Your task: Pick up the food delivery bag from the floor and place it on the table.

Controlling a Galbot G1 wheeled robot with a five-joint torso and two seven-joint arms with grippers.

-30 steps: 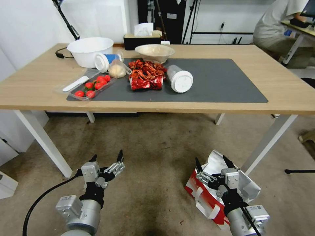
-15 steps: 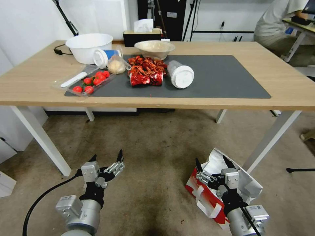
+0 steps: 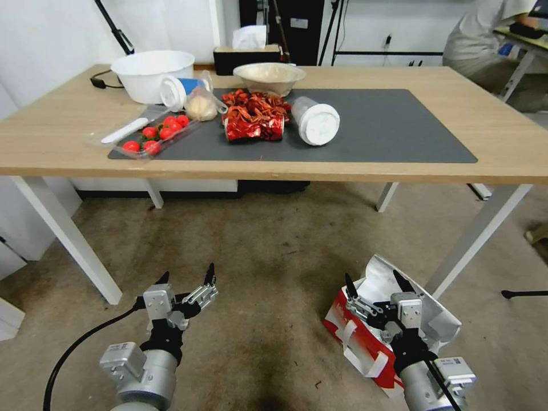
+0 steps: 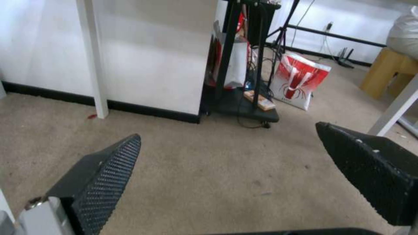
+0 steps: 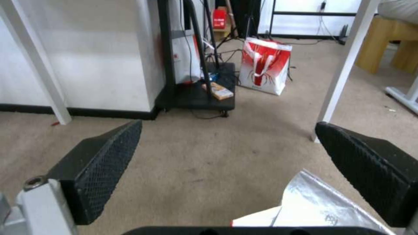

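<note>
The food delivery bag (image 3: pixel 365 345), red and white with white flat handles and a silver foil lining, stands upright on the floor (image 3: pixel 274 257) near the table's right front leg. My right gripper (image 3: pixel 374 282) hangs open just above the bag's mouth. In the right wrist view the foil lining (image 5: pixel 313 205) shows under the spread right gripper (image 5: pixel 227 127). My left gripper (image 3: pixel 186 274) is open over bare carpet, well left of the bag, and the left wrist view shows this left gripper (image 4: pixel 228 132) with nothing between its fingers. The table (image 3: pixel 496 131) carries a dark grey mat (image 3: pixel 399 125).
A white table leg (image 3: pixel 474 240) stands right beside the bag. On the table are a white bowl (image 3: pixel 151 71), a beige bowl (image 3: pixel 268 74), a tomato tray (image 3: pixel 151 137), red crayfish (image 3: pixel 254 117) and a lidded tub (image 3: pixel 317 121). Another red-and-white bag (image 5: pixel 265 65) stands far off by a black stand (image 5: pixel 196 94).
The head view has dipped a little, so the table sits higher in the picture. Both grippers stay open, the right one still over the bag.
</note>
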